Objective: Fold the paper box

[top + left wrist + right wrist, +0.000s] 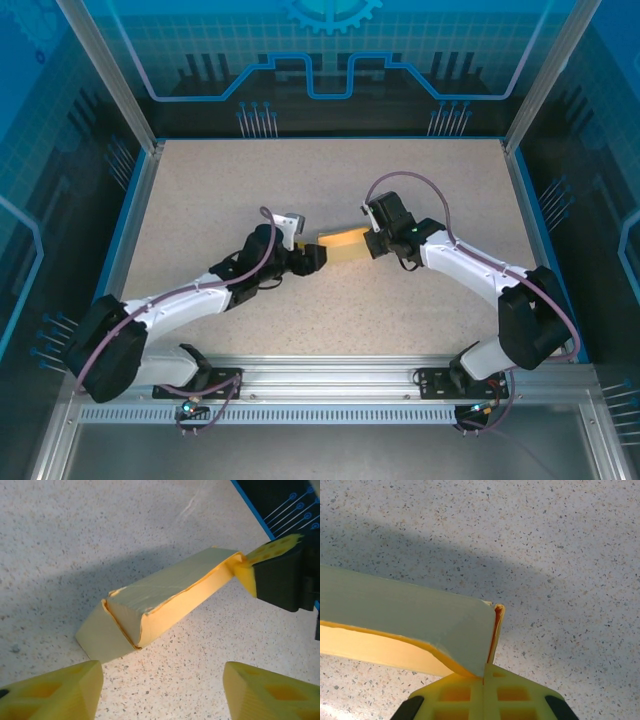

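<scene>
Your left gripper (162, 692) stands open just short of the paper box (165, 597); your right gripper (484, 685) pinches its far end, both arms angled inward.

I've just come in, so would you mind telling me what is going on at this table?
Two robot arms are folding a pale yellow thin-cardboard box in the middle of the speckled table. The right gripper is shut on one end of it. The left gripper is open, its fingers apart just short of the other end, not touching it. The box is already a long block, though one long edge gapes slightly.
</scene>
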### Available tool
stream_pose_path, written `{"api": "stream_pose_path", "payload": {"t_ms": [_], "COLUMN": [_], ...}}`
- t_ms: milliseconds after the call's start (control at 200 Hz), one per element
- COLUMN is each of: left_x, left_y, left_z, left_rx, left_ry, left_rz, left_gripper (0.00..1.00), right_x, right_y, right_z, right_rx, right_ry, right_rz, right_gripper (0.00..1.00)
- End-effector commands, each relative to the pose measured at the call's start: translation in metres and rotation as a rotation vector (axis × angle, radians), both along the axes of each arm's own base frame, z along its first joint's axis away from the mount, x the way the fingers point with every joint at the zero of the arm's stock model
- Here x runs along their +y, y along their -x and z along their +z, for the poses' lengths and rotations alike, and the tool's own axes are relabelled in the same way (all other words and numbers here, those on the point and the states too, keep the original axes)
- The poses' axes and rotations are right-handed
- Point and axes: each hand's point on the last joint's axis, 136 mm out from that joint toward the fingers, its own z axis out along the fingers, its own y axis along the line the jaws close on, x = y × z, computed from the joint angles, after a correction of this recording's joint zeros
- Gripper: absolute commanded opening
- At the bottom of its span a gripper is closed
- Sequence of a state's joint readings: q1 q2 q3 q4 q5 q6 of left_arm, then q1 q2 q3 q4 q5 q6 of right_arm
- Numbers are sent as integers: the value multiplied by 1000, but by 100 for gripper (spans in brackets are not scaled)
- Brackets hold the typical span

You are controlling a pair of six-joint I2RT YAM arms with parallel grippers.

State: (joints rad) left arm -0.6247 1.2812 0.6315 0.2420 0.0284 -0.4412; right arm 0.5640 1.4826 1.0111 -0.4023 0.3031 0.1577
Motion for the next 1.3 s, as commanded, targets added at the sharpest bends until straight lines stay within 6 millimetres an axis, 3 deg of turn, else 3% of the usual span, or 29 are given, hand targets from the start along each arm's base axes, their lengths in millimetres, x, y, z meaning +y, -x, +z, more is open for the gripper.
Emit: {"api": "stream_pose_path", "payload": {"t_ms": [0, 235, 525, 926, 1291], "left_x": [9, 9, 1, 2, 5], "left_y": [-9, -40, -58, -38, -32], "left_z": [12, 16, -8, -51, -72], "left_rx": [-13, 71, 122, 220, 243], "left_ry": [30, 136, 121, 93, 43], "left_rz": [4, 15, 15, -12, -2], "left_gripper": [69, 70, 70, 62, 61], "right_x": [3, 5, 5, 5, 4], "right_y": [16, 14, 14, 12, 11], "right_z": [-8, -7, -7, -10, 7], "right_rx": [53, 51, 51, 47, 29], "right_ry": [1, 2, 2, 3, 15], "right_rz": [27, 34, 34, 28, 45], "right_gripper": [1, 1, 1, 5, 31]}}
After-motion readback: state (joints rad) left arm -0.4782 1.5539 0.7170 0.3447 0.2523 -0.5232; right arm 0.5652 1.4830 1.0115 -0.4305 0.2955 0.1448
